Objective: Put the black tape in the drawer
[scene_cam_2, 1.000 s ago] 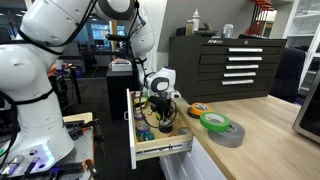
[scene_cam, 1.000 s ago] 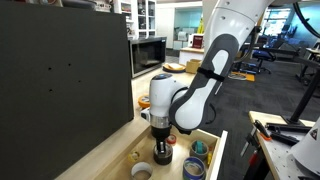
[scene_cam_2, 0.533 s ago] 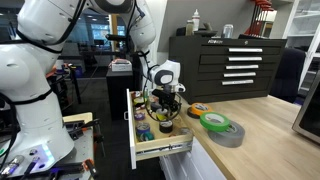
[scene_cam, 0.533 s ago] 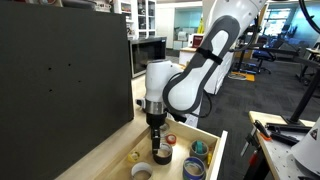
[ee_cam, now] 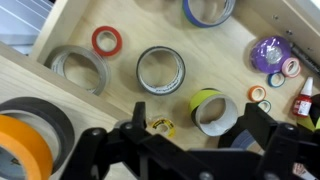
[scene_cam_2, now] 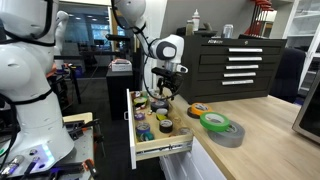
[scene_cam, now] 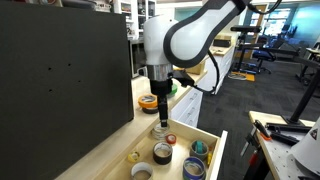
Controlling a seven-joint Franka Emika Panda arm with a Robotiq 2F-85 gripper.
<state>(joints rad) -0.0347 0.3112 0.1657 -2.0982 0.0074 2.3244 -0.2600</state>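
Note:
The black tape point(scene_cam: 163, 153) lies flat on the pale wood floor of the open drawer point(scene_cam: 222, 150), free of any grip. In the wrist view the black tape point(ee_cam: 141, 72) is a dark ring ahead of the fingers on the drawer point(ee_cam: 235, 65) floor. My gripper point(scene_cam: 160, 122) hangs well above it, open and empty. In the wrist view my gripper point(ee_cam: 200, 125) shows both dark fingers spread wide. The drawer's white front point(scene_cam_2: 165, 150) sticks out from the counter, with my gripper point(scene_cam_2: 163, 95) high over it.
More rolls share the drawer: a red one point(ee_cam: 107, 40), a grey one point(ee_cam: 80, 68), a yellow-black one point(ee_cam: 215, 110), a purple one point(ee_cam: 270, 52). A green roll point(scene_cam_2: 215, 122) and an orange roll point(scene_cam_2: 200, 108) lie on the wooden counter. A black cabinet point(scene_cam: 60, 80) stands close beside the arm.
The jaws went from shut on the black tape to open, leaving it on the drawer floor. The arm then rose straight up out of the drawer.

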